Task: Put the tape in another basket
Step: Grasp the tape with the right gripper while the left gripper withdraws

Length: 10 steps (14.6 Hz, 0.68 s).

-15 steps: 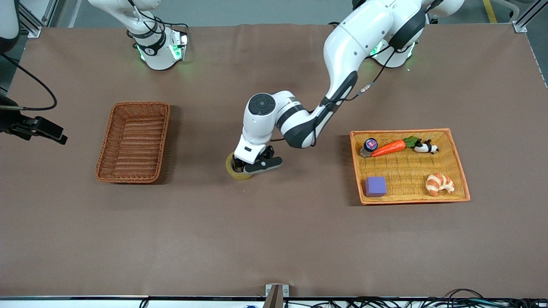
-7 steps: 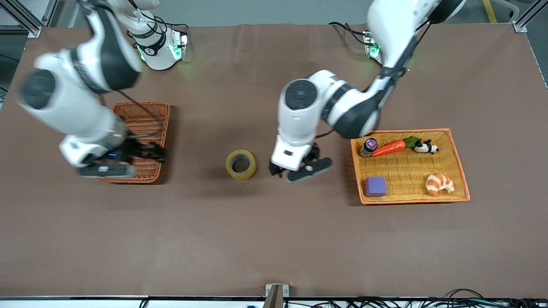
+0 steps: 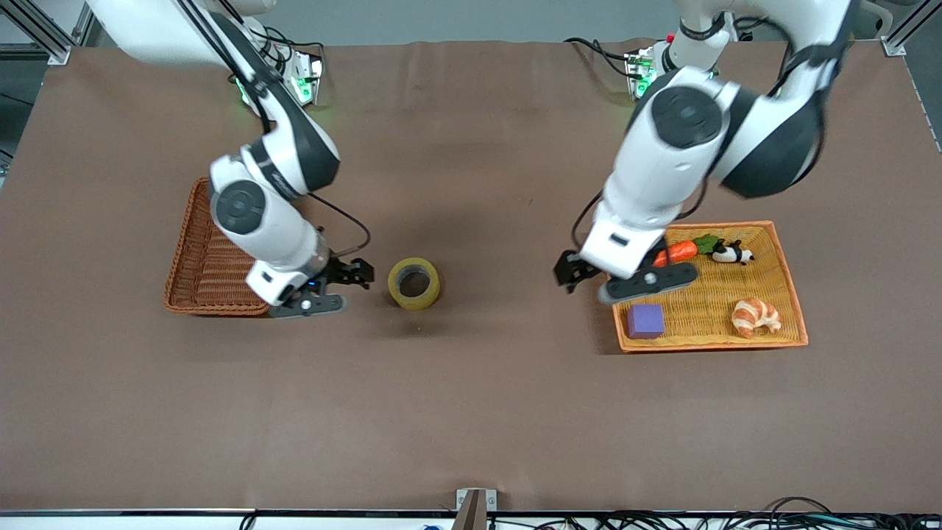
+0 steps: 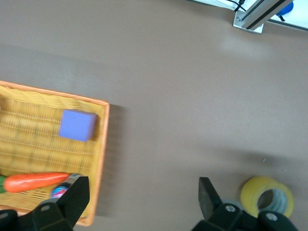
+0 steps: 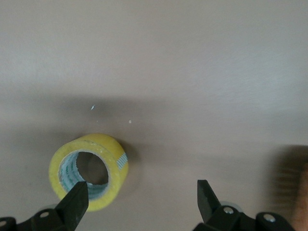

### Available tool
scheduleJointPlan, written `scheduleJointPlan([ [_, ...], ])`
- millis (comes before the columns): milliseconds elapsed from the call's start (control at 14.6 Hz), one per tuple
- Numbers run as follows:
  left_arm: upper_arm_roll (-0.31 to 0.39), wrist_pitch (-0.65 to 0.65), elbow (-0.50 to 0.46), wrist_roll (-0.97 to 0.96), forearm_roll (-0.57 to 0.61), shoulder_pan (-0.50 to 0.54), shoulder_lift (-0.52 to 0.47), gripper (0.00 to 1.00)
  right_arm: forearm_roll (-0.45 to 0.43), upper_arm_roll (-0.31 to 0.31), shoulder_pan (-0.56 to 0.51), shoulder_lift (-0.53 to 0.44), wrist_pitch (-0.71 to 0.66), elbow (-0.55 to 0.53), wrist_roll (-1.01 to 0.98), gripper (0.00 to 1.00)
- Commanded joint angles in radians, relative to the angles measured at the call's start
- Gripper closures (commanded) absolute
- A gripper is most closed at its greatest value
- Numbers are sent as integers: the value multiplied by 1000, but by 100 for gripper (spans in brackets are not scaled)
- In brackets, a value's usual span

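Translucent yellow tape (image 3: 414, 283) flat on table, both grippers' fingers spread wide, empty.

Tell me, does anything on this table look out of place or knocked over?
Only the tape: it lies alone on the bare table between the basket and the orange tray. Nothing looks spilled or damaged.

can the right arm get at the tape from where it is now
Probably yes. The right gripper, fingers open, hangs beside the tape, which lies flat on bare table between it and the left gripper. Nothing stands between them, and the left gripper is off by the orange tray.
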Motion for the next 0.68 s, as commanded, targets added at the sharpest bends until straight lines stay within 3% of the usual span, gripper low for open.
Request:
scheduleJointPlan([
  [0, 57, -45, -87, 148, -91, 18, -120, 0, -94, 6, 51, 66, 58, -11, 101, 0],
  [273, 151, -72, -197, 392, -189, 60, -274, 0, -130, 26, 97, 125, 81, -14, 122, 0],
  [478, 165, -88, -315, 531, -193, 123, -409, 0, -148, 26, 113, 143, 84, -16, 122, 0],
  [615, 238, -84, -374, 569, -193, 111, -470, 0, -186, 24, 111, 180, 126, -16, 126, 0],
])
